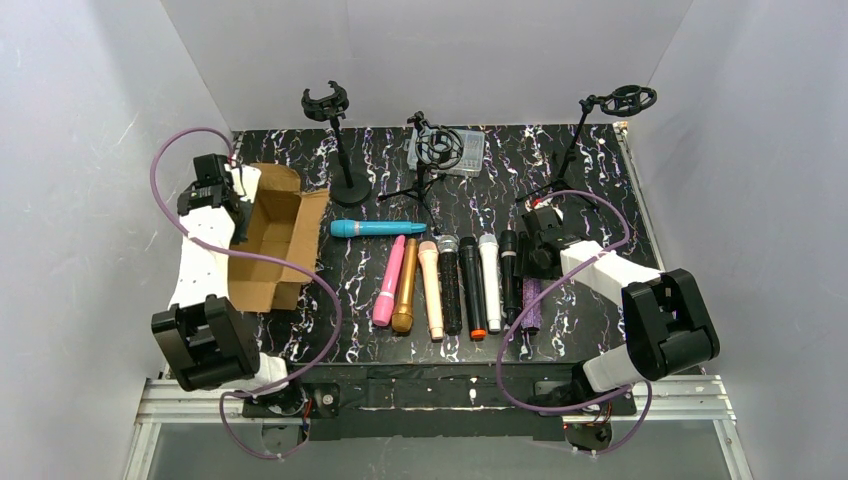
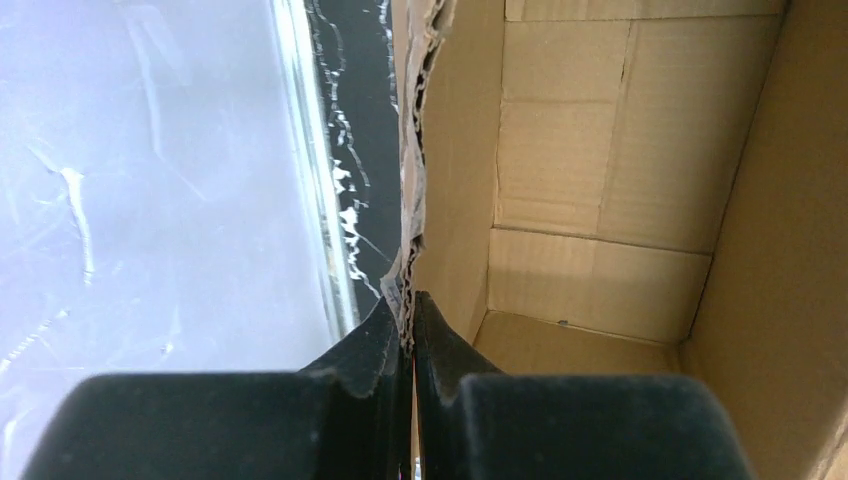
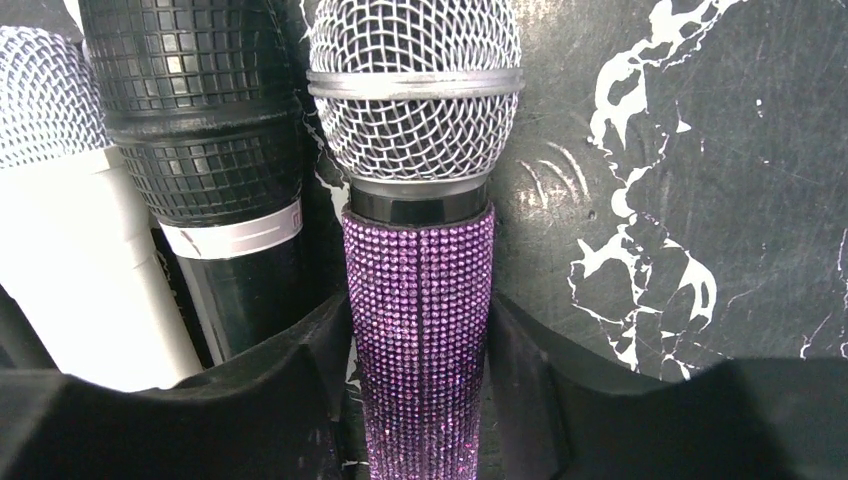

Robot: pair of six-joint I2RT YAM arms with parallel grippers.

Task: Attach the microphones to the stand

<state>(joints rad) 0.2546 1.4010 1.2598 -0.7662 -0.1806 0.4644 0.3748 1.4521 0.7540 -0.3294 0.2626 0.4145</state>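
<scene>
Several microphones lie side by side on the black marbled table: pink [image 1: 390, 282], gold [image 1: 405, 287], peach [image 1: 431, 290], two black ones, white [image 1: 491, 280], another black and purple glitter [image 1: 531, 305]. A teal-blue one [image 1: 377, 228] lies crosswise behind them. Three black stands rise at the back, left [image 1: 345, 150], middle [image 1: 432, 160] and right [image 1: 600, 120]. My right gripper [image 3: 420, 320] straddles the purple glitter microphone [image 3: 418, 250] just below its grille head, open, with a thin gap at the left finger. My left gripper [image 2: 408, 315] is shut on the torn edge of a cardboard box [image 2: 600, 150].
The open cardboard box [image 1: 275, 240] sits at the table's left edge, close to the white side wall. A clear plastic case [image 1: 455, 150] lies at the back behind the middle stand. A black microphone [image 3: 210, 150] and a white one [image 3: 70, 240] lie tight against the purple one's left.
</scene>
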